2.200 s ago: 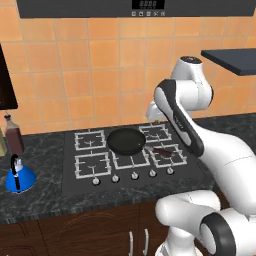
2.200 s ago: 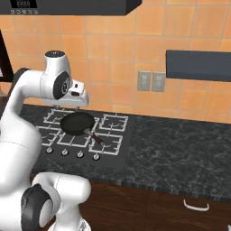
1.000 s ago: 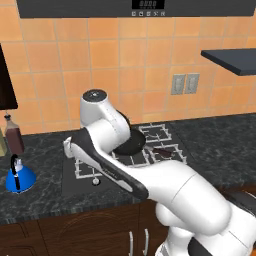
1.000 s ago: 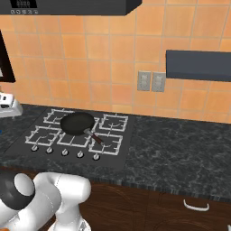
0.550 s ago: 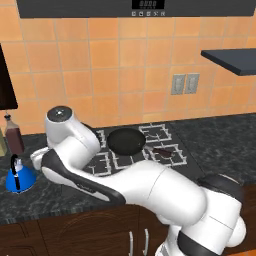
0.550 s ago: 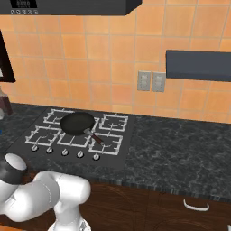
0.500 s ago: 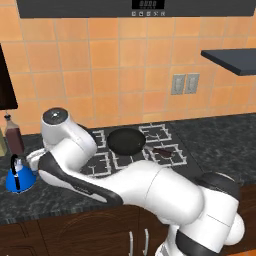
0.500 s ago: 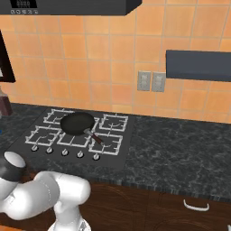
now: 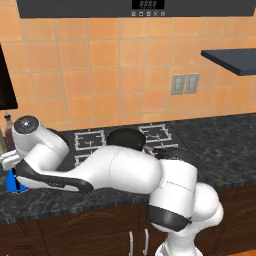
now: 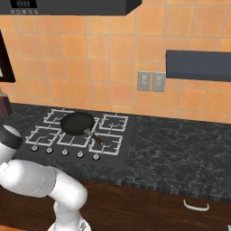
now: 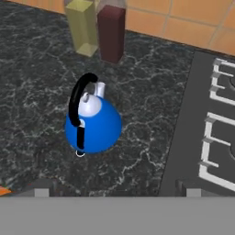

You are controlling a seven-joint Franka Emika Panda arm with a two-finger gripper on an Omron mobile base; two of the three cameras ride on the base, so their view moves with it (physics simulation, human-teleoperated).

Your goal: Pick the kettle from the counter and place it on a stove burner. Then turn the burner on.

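Hand above the kettle, approach under way

The kettle (image 11: 93, 125) stands upright on the dark worktop (image 11: 36, 82), apart from the cooktop (image 11: 183, 142) at its 3 o'clock and two bottles (one yellow (image 11: 83, 26), one brown (image 11: 110, 31)) near 12; the hand holds nothing, and I cannot tell how far its fingers are spread; to grip well, centre over the black handle (image 11: 79, 104), line the fingers across its arch, then descend straight without nudging the body.
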